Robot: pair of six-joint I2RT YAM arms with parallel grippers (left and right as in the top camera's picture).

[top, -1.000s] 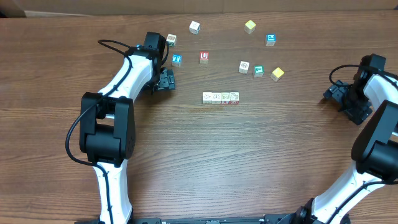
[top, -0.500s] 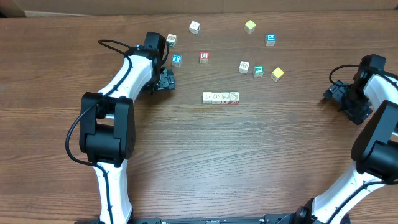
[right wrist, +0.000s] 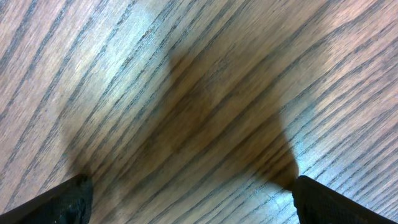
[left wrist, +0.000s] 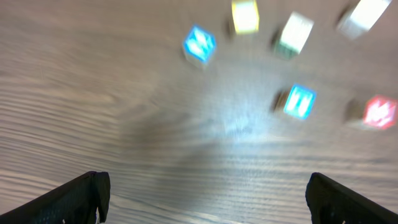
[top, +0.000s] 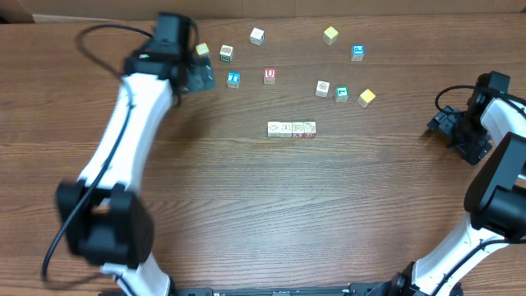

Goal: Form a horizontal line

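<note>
The horizontal line (top: 292, 129), four whitish cubes touching in a straight row, lies mid-table (top: 246, 205), below the loose cubes (top: 323, 87). The left gripper (top: 196, 79) hovers near the far-left cubes, jaws wide apart and empty. The right gripper (top: 444, 125), well right of the row, is likewise spread over bare wood.

White arm links (top: 131, 115), black joint housings (top: 103, 232), looping black cable (top: 105, 27), left hand (top: 200, 80) and right hand (top: 438, 125) apparently black.
</note>
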